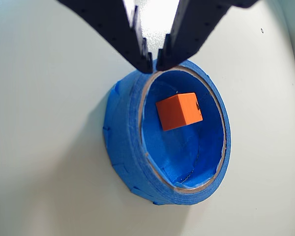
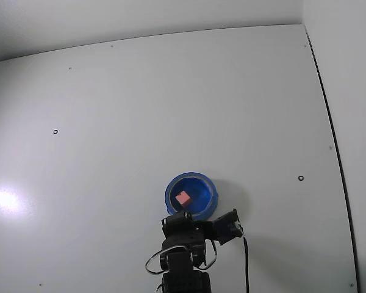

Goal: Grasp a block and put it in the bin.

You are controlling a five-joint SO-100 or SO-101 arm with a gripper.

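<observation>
The block lies inside the bin, clear of the gripper, whose black jaws hang nearly closed and empty over the rim. The wrist view shows layered blue tape forming the bin wall; the fixed view shows only a small blue ring, probably the same, on the white table. No writing is legible.

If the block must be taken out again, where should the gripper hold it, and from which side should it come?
Probably from above: the block lies inside the bin, whose wall blocks any sideways approach. Close the fingers on two opposite flat faces, turning the gripper to match the cube's rotated pose.
</observation>
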